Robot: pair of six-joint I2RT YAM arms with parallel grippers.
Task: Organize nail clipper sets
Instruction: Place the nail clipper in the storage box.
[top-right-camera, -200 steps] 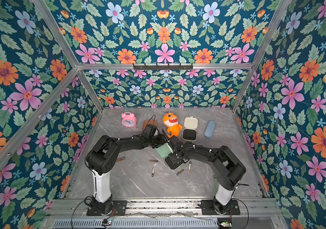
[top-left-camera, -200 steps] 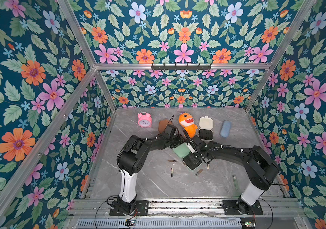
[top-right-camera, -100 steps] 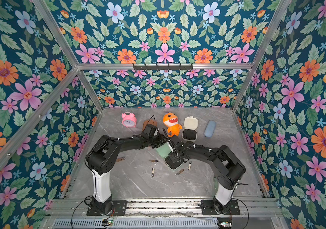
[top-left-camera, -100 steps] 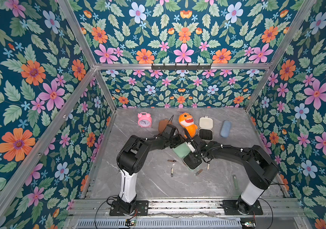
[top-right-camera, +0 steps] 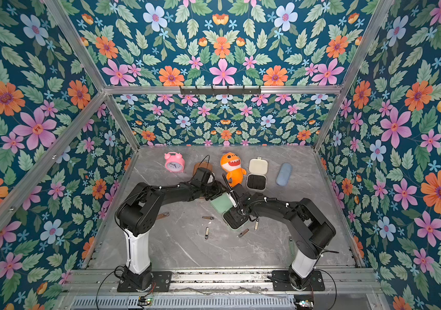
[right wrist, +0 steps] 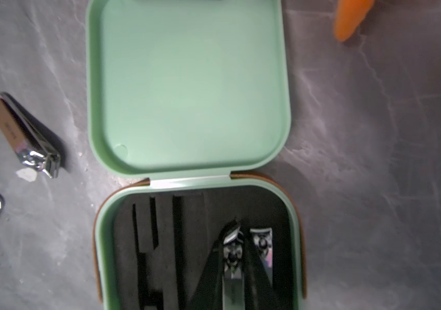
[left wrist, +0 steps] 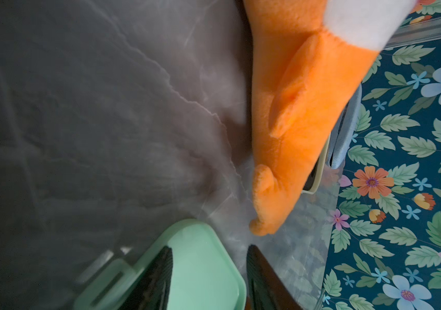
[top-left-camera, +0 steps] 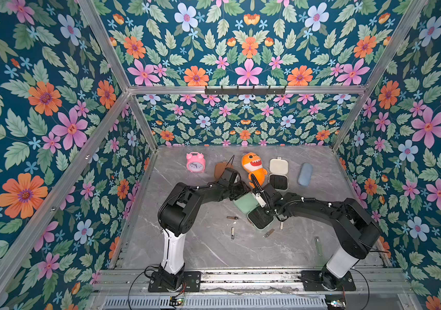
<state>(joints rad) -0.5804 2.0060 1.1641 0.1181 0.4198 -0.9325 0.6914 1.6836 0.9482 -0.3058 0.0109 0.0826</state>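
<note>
Where the cases lie: three on the grey table [top-left-camera: 214, 255]. The mint green case [top-left-camera: 245, 204] sits mid-table between the arms, the cream case [top-left-camera: 278, 167] is toward the back wall, and the brown case [top-left-camera: 219, 169] is behind the left arm [top-left-camera: 187, 198], partly hidden.
Mint green case: rounded-square and opened flat. The lid is bare and pale inside, and the base holds a black insert [right wrist: 160, 241] cut with narrow slots.
Cream case: open, with its lid lying beyond the black-lined base.
Clippers in the mint base: two, side by side.
Loose metal tools [top-right-camera: 206, 233]: six on the table in a top view, most just in front of the mint case.
Right gripper [right wrist: 236, 236]: pressed together on one nail clipper [right wrist: 231, 257] inside the mint base, with the second clipper [right wrist: 262, 245] just beside it.
Left gripper [left wrist: 210, 247]: spread, straddling a corner of the mint lid. One finger is over the lid's inside, the other outside its rim.
Along the back: one pink alarm clock [top-left-camera: 195, 163], one orange plush shark [top-left-camera: 254, 166], one blue-grey pouch [top-left-camera: 305, 174].
</note>
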